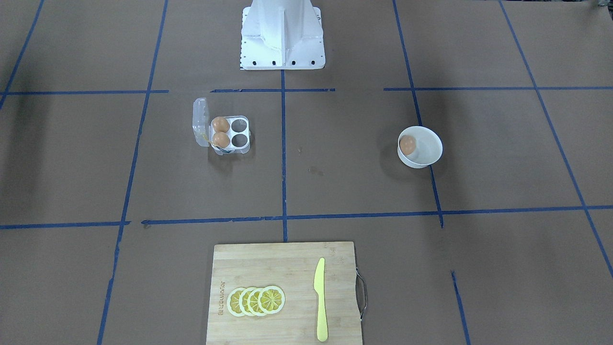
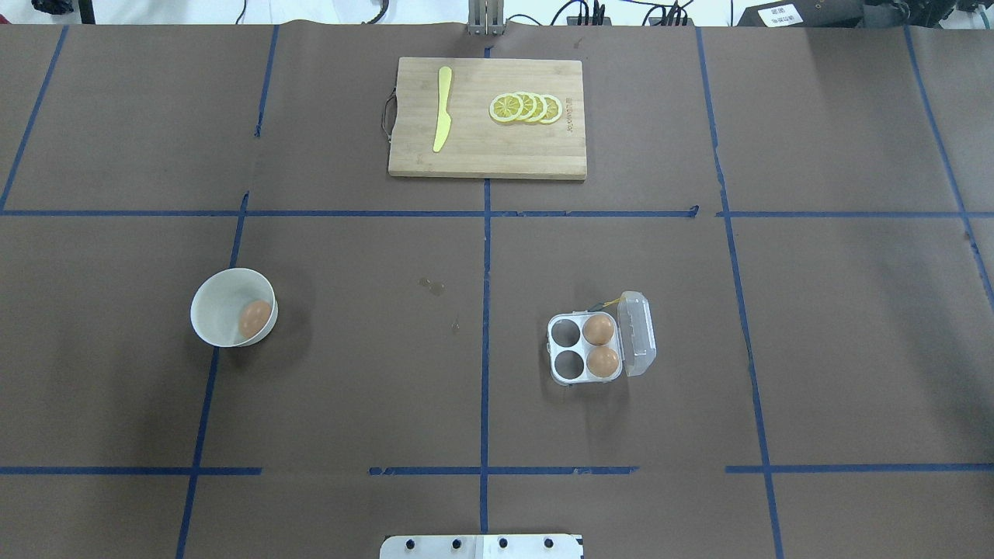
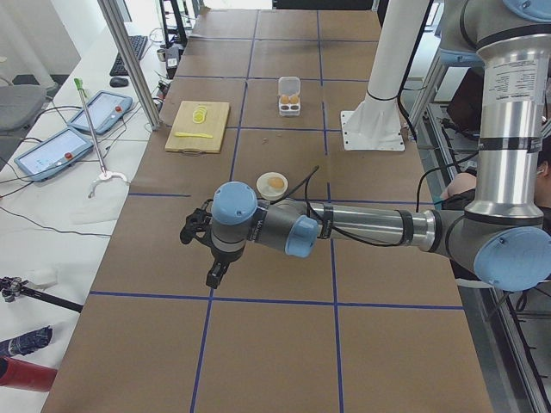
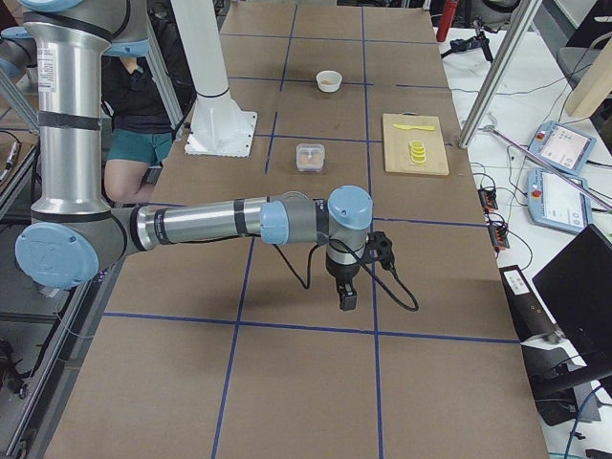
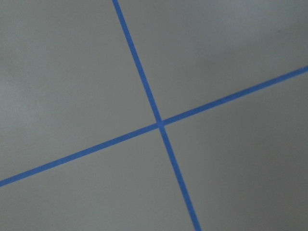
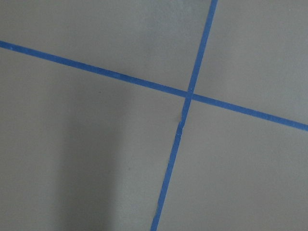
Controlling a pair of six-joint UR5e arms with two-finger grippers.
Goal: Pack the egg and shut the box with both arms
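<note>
Two smooth brown eggs (image 2: 598,329) fill the hinge-side cups of the box (image 2: 582,347), a small moulded plastic tray on your robot's right half of the table, its clear lid (image 2: 638,334) swung open; the two inner cups are bare. A third egg (image 2: 255,318) lies in the round white bowl (image 2: 216,310), well apart on the left. You see the left gripper (image 3: 213,274) and right gripper (image 4: 346,296) only from the table ends (small, dark), so their jaws cannot be judged. Both wrist cameras show only matte brown paper (image 5: 72,72) crossed by blue tape (image 5: 161,124).
</note>
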